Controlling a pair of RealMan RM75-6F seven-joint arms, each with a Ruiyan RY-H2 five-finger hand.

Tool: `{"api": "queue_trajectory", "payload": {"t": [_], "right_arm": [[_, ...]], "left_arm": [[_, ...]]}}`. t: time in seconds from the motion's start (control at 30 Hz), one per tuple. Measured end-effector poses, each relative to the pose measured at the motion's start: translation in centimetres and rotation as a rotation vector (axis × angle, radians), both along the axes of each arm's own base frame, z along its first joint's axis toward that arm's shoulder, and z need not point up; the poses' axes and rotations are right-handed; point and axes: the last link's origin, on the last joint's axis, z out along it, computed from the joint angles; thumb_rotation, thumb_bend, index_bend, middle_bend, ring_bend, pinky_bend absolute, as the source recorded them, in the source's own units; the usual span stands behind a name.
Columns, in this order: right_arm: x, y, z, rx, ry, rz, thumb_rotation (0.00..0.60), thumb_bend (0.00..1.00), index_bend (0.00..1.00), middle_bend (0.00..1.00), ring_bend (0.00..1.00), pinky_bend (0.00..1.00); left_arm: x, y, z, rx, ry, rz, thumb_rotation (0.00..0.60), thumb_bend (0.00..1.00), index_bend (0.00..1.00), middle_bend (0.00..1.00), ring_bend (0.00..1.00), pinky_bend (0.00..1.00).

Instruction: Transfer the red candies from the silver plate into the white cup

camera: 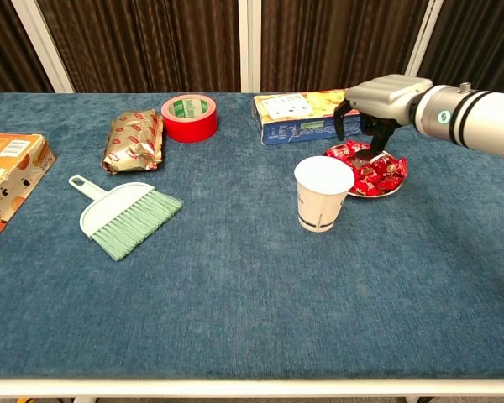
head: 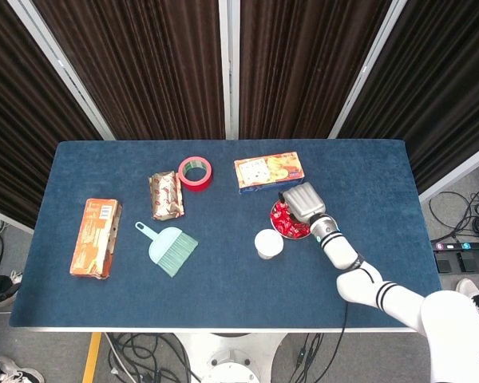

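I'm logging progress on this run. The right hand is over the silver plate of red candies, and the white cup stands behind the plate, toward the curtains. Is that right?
Not quite. The white cup stands in front of the silver plate, nearer the table's front edge, not toward the curtains; the chest view shows it. The right hand is indeed over the plate of red candies.

White cup (camera: pixel 323 194) just before silver plate (camera: pixel 390 190), candies (camera: pixel 380 172) on it

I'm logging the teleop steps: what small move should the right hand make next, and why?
Probably lower and close on a candy: the right hand hangs over the silver plate with fingers pointing down at the red candies, apparently holding nothing, and the white cup waits alongside.
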Motion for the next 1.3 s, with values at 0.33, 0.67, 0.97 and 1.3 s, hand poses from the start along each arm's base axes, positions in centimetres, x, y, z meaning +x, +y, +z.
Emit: {"api": "queue_trajectory", "payload": {"t": [0.33, 0.67, 0.97, 1.3], "right_arm": [[0.9, 0.1, -2.1, 0.036, 0.0, 0.024, 0.6, 0.27, 0.44, 1.0, 0.99, 0.98], [0.8, -0.2, -2.9, 0.04, 0.017, 0.016, 0.6, 0.27, 0.49, 1.0, 1.0, 0.98], [0.7, -0.3, -3.7, 0.046, 0.028, 0.003, 0.6, 0.23, 0.53, 1.0, 1.0, 0.99], [1.2, -0.6, -2.8, -0.014, -0.021, 0.029, 0.6, 0.27, 0.67, 1.0, 1.0, 1.0]], "left_arm": [[-0.2, -0.3, 0.3, 0.007, 0.003, 0.01, 0.599, 0.12, 0.15, 0.16, 0.06, 0.19], [-0.5, -0.6, 0.4, 0.004, -0.004, 0.023, 0.6, 0.11, 0.15, 0.16, 0.06, 0.19], [-0.6, -0.5, 0.5, 0.004, -0.003, 0.023, 0.6, 0.11, 0.15, 0.16, 0.06, 0.19], [-0.7, -0.5, 0.4, 0.005, -0.007, 0.022, 0.598, 0.11, 0.15, 0.16, 0.06, 0.19]]}}
